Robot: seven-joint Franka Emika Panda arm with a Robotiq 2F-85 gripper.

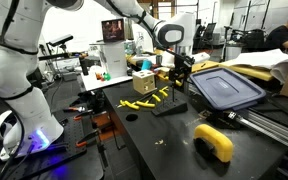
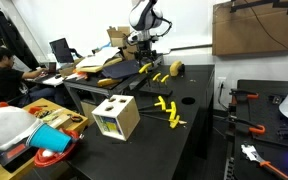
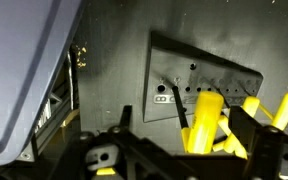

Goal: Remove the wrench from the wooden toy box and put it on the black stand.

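In the wrist view a yellow-handled hex key point(image 3: 205, 118) stands upright in the black stand point(image 3: 209, 68), a flat black block with small holes. My gripper point(image 3: 184, 128) is open around it, its fingers standing apart from the hex key on either side. In both exterior views the gripper point(image 1: 180, 82) point(image 2: 146, 52) hangs just above the black stand point(image 1: 170, 109). The wooden toy box point(image 1: 142, 82) point(image 2: 116, 117), pale wood with dark round holes, stands on the table well away from the gripper.
Several loose yellow-handled hex keys point(image 1: 144, 103) point(image 2: 170, 110) lie on the dark table between box and stand. A blue-grey bin lid point(image 1: 229, 88) point(image 3: 24, 70) lies beside the stand. A yellow-and-black power tool point(image 1: 214, 142) sits near the table's front.
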